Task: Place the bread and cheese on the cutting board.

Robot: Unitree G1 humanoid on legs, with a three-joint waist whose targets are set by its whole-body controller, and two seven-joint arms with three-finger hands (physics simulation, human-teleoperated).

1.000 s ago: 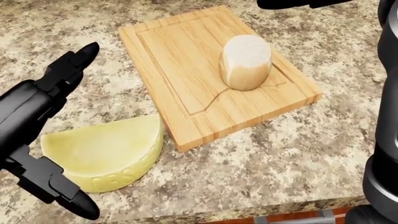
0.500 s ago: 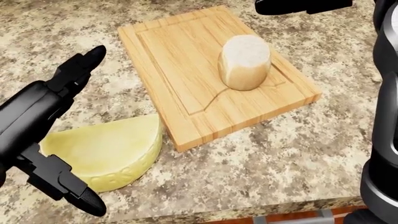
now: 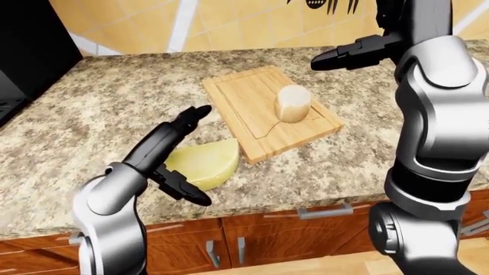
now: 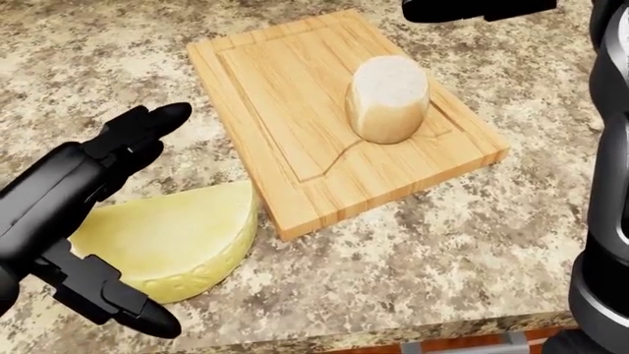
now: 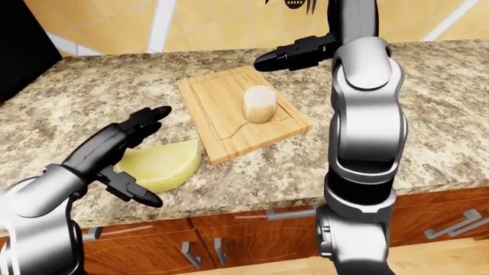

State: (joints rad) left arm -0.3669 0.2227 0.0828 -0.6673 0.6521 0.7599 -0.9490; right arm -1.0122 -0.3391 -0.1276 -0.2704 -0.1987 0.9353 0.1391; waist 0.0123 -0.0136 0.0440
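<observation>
Sitting on a speckled granite table, a wooden cutting board is lying at an angle near the middle of the head view. A short, pale cylinder of bread is standing upright on the board, toward its right side, with its flat cut face pointing up.

A half-round wedge of yellow cheese is lying on the table, off the board, with its pointed corner just beside the board's lower left edge. Whether the two are touching is not clear.

The robot's left hand is reaching in from the left of the head view, black and glossy, and is hovering at the left side of the cheese. Its fingers are spreading open: two are pointing up and to the right above the cheese, and the thumb is pointing down and to the right below it, by the cheese's lower rim. The fingers are standing about the cheese without closing on it.

The right hand is hanging well above and beyond the top of the board, seen best in the left-eye view, where it is pointing left with its fingers stretched out straight and holding nothing. The grey right arm is filling the right edge of that view.

Below the table edge, brown wooden cabinets with metal handles are showing, and a tan tiled wall is rising beyond the table at the top of the left-eye view.
</observation>
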